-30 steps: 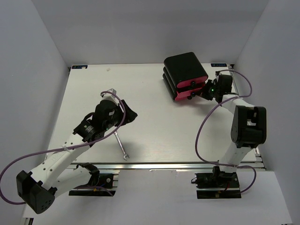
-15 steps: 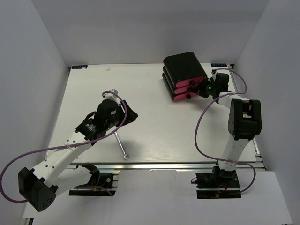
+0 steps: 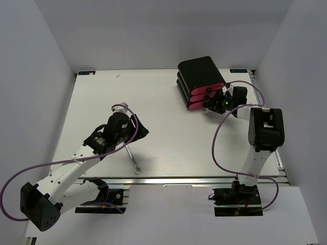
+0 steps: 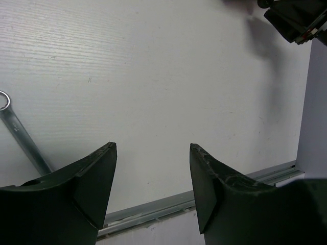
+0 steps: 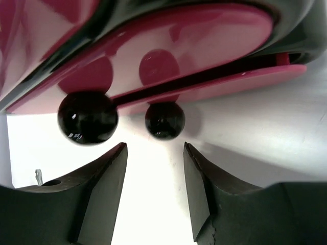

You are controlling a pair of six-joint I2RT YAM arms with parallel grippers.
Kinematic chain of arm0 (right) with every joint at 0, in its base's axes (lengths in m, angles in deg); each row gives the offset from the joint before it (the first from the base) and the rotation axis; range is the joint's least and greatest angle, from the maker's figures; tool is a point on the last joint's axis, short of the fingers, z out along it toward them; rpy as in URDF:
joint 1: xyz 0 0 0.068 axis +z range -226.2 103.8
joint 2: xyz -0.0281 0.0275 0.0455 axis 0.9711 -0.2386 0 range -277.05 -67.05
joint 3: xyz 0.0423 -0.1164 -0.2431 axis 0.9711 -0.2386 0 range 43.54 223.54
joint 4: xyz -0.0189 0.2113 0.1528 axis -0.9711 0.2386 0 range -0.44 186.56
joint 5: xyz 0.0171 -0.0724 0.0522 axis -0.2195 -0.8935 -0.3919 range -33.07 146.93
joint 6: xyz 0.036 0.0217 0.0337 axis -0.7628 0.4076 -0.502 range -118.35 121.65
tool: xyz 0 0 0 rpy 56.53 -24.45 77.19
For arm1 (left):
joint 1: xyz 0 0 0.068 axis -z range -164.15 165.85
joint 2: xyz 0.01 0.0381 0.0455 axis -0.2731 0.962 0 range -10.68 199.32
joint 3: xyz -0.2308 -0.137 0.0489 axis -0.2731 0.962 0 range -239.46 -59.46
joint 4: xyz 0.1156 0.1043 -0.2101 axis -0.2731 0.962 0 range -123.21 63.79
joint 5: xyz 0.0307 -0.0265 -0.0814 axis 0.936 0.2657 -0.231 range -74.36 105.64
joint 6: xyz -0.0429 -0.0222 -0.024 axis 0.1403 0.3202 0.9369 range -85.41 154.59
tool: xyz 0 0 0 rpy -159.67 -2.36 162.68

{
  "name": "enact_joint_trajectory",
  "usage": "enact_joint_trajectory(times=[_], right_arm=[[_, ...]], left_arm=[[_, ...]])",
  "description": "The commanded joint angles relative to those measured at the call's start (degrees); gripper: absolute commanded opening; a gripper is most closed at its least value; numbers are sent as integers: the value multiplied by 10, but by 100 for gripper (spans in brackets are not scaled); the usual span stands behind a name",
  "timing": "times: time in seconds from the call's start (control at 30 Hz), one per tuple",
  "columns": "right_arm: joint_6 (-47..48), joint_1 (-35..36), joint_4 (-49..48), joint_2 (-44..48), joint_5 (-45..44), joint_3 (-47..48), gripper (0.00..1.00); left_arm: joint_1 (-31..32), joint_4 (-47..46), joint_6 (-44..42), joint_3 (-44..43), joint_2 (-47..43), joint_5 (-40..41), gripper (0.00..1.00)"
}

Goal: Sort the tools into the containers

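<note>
A silver wrench point(image 3: 131, 157) lies on the white table, just near-side of my left gripper point(image 3: 142, 128); in the left wrist view the wrench point(image 4: 18, 132) sits left of the open, empty gripper point(image 4: 152, 148). The containers, a stack of black drawers point(image 3: 201, 74) with pink fronts point(image 5: 204, 35), stand at the back right. My right gripper point(image 3: 213, 102) is at their fronts. It is open point(image 5: 155, 147), with a small black knob point(image 5: 164, 120) just beyond its fingertips and a larger-looking knob point(image 5: 88, 117) to the left. Nothing is between its jaws.
The table's metal rail point(image 3: 194, 179) runs along the near edge. Grey walls close in the left, back and right sides. Purple cables loop from both arms point(image 3: 219, 138). A dark object point(image 4: 296, 20) shows at the top right of the left wrist view.
My right gripper has gone from shut to open and moved down and left along the stack; the drawer fronts now sit closer in. The left arm has shifted slightly.
</note>
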Motion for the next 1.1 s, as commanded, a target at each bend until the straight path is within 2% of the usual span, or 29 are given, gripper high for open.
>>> enact_joint_trajectory(times=[0.0,0.17,0.33,0.37,0.5,0.6,0.77,0.83,0.87,0.93,1.0,1.07], right_arm=[[0,2,-38,-30,15,33,54],[-43,14,-74,-53,-1,41,53],[-93,28,-142,-54,-19,9,48],[-96,30,-156,-54,-22,5,46],[-108,31,-181,-50,-23,-6,27],[-106,30,-181,-38,-27,-21,16],[-96,25,-179,17,-29,-82,12],[-95,21,-182,37,-28,-112,16],[-95,19,-186,39,-22,-118,28],[-97,19,-192,39,-23,-122,41],[-121,19,-200,31,-30,-113,50],[-140,19,-224,12,-34,-98,55]], left_arm=[[-1,3,8,10,-12,7,69],[-1,19,8,4,-4,12,69],[-1,20,14,12,-10,20,69],[-1,21,15,14,-11,22,69],[-1,21,21,22,-18,25,69],[-1,26,26,30,-20,32,69],[-1,75,65,36,-15,55,69],[-1,77,72,47,-17,52,69],[-1,73,73,51,-20,48,69],[-1,68,79,64,-27,44,69],[-1,64,82,69,-39,43,69],[-1,70,84,72,-46,46,69]])
